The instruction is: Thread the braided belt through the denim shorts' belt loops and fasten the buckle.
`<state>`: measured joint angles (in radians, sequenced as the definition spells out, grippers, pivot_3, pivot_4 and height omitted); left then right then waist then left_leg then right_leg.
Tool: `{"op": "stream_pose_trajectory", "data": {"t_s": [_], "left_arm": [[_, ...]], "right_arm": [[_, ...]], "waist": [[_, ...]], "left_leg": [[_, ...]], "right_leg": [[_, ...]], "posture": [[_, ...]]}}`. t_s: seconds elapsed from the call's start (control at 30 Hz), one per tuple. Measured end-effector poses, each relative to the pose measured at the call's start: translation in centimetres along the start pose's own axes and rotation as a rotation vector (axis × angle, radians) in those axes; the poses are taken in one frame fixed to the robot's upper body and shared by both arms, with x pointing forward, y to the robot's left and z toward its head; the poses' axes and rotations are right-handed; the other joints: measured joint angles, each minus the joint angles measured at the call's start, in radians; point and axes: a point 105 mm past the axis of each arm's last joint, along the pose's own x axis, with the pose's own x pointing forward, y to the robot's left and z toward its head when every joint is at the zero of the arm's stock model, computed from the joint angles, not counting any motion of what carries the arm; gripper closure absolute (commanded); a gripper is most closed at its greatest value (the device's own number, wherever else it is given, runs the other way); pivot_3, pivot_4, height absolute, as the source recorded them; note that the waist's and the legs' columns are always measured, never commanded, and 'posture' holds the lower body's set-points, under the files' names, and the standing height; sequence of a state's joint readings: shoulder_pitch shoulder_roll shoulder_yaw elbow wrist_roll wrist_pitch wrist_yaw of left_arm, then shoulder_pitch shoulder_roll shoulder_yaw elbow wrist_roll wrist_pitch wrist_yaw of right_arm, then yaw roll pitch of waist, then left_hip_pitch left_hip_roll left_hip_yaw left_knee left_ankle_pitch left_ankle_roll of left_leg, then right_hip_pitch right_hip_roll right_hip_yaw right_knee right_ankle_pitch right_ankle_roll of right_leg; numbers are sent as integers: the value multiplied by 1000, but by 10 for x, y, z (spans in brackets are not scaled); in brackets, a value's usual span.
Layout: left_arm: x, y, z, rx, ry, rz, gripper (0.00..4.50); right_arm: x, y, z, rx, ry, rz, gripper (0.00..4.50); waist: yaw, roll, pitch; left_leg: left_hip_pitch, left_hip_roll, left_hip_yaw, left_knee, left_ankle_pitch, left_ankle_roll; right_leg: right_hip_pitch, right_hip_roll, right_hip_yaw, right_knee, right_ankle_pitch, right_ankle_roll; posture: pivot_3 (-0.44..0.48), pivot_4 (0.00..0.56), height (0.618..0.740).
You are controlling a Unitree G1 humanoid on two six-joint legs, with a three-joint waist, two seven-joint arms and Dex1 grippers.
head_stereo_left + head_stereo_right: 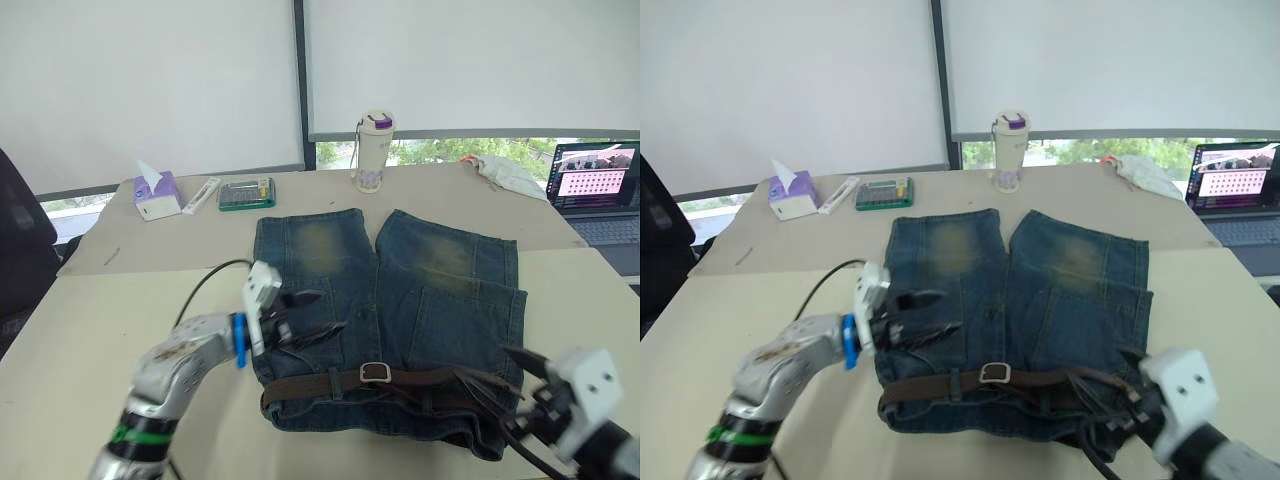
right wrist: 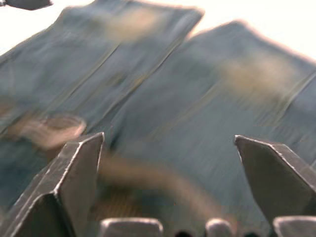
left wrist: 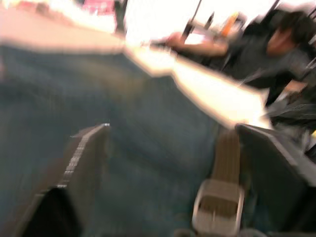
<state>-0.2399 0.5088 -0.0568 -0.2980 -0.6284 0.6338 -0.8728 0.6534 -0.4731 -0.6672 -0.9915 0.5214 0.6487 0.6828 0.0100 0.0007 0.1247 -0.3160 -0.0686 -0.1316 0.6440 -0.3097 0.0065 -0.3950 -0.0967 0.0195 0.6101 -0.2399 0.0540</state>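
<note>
The denim shorts (image 1: 400,300) lie flat on the table, waistband nearest me. Along that waistband runs the braided belt (image 1: 310,386), passing under a belt loop (image 1: 335,383), with the silver buckle (image 1: 375,372) near the middle and the strap's tail bunched toward the right (image 1: 480,385). My left gripper (image 1: 320,314) hovers open over the left leg, just behind the belt; in its wrist view the buckle (image 3: 217,212) lies between its fingers (image 3: 84,163). My right gripper (image 1: 520,395) is open at the waistband's right end, over the belt (image 2: 148,177).
At the table's far side stand a tissue box (image 1: 157,195), a white tube (image 1: 205,194), a calculator (image 1: 246,193) and a lidded cup (image 1: 373,152). A white bag (image 1: 510,172) and an open laptop (image 1: 600,190) sit at the right. A person (image 3: 276,44) sits to the right of the table.
</note>
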Motion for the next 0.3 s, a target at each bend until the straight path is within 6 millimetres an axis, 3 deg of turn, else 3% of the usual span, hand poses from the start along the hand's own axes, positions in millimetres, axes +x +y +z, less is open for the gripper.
{"op": "stream_pose_trajectory", "data": {"t_s": [0.2,0.3], "left_arm": [[-66,-6,-38,26,216,61,44],[-68,-6,-38,39,216,45,44]], "right_arm": [[-67,-18,-22,-62,165,-40,0],[-73,-19,-22,-102,167,-30,0]], "waist": [[3,0,3],[4,-2,5]], "left_leg": [[0,4,1,-2,-3,0],[0,7,3,-2,-3,0]], "right_leg": [[6,-1,-1,-1,-8,4],[6,-2,-1,-1,-9,4]], "posture": [[0,150,740],[0,150,740]]}}
